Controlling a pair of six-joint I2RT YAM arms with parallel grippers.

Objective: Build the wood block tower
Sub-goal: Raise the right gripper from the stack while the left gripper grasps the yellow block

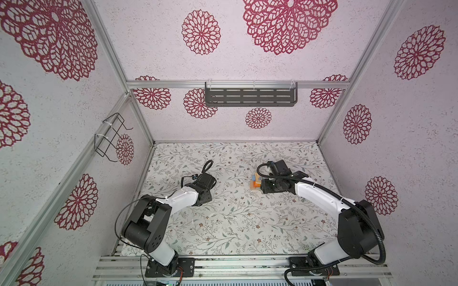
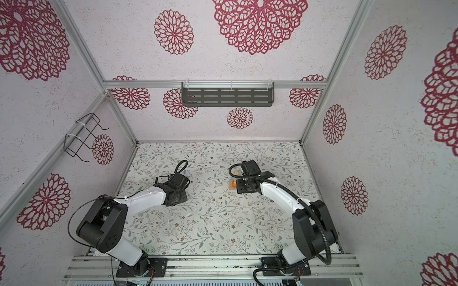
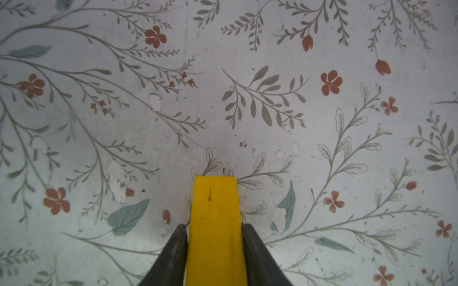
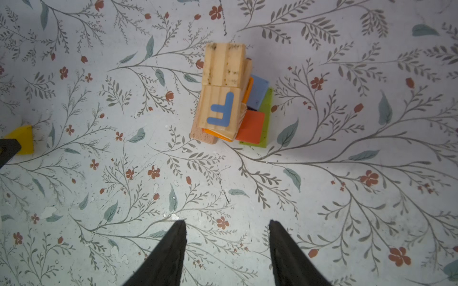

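A yellow wood block (image 3: 215,203) sticks out from between the dark fingers of my left gripper (image 3: 214,226), which is shut on it, low over the floral table. The same yellow block (image 4: 23,140) shows at the edge of the right wrist view. The tower (image 4: 223,94) is a crooked stack: a lime and a tan bar at the bottom, orange and blue blocks above, and two natural cubes on top, one printed with a blue F. My right gripper (image 4: 227,221) stands open and empty, short of the tower. In both top views the tower (image 1: 256,182) (image 2: 233,184) peeks out beside the right wrist.
The floral table (image 1: 235,222) is walled on three sides. A black slotted shelf (image 1: 250,96) hangs on the back wall and a wire rack (image 1: 111,136) on the left wall. An aluminium rail (image 1: 243,265) carrying both arm bases runs along the front.
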